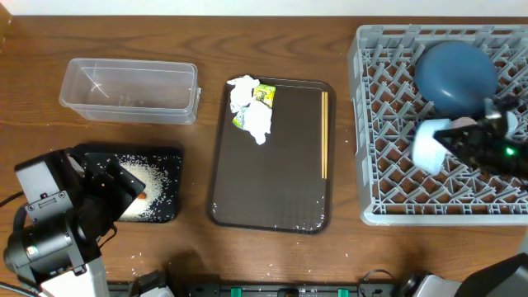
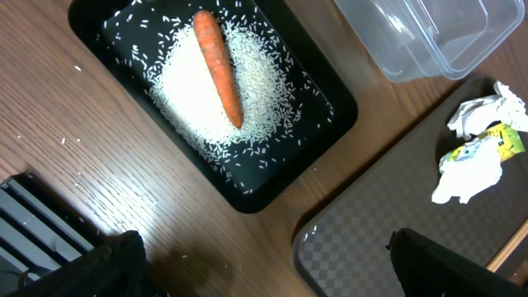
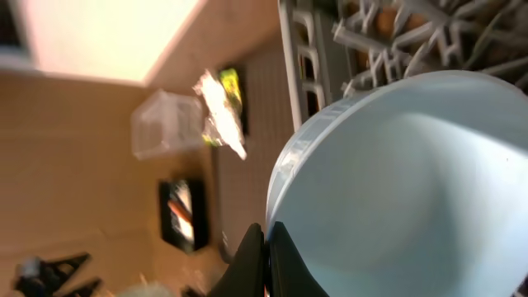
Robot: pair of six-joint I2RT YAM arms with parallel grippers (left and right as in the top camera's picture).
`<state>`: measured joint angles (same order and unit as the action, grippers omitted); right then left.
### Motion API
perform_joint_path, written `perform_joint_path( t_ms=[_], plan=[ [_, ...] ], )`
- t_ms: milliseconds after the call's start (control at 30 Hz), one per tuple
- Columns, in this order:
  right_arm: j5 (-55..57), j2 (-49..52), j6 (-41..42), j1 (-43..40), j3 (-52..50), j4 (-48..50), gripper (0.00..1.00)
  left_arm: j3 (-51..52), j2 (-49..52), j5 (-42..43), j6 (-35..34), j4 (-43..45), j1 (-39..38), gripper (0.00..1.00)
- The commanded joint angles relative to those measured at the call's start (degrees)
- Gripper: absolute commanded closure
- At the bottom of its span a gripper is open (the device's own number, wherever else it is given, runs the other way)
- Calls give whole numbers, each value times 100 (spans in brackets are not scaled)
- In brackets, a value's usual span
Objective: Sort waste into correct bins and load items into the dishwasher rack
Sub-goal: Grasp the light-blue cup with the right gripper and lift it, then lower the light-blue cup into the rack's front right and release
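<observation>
Wood table (image 1: 206,49), wrapper (image 1: 263,95) print unreadable, right jaws pinching light-blue bowl (image 1: 426,152)

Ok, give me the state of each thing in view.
Left end effector, open, empty.
Right end effector, shut on the rim of the light-blue bowl.
Black tray, holds rice and carrot.
Clear container, looks empty.
Dark-blue bowl, in the rack.
Chopsticks, lying on the brown tray.
Napkins, crumpled, on the brown tray.

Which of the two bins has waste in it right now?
The black tray: it holds rice and a carrot. The clear container looks empty.
</observation>
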<state>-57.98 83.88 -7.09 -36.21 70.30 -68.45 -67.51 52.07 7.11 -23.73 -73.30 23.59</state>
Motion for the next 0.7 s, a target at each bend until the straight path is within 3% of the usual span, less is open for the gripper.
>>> perform_joint_path(
  t_ms=[0,400,667],
  plan=[
    [-988,-61,-435,-597,-149,114,99,11,0,-72,57,-20,22,3],
    [-1749,120,-273,-1878,-208,785,99,11,0,-72,57,-20,22,3],
    [-1910,866,-282,-2063,-208,1078,99,11,0,-72,57,-20,22,3]
  ],
)
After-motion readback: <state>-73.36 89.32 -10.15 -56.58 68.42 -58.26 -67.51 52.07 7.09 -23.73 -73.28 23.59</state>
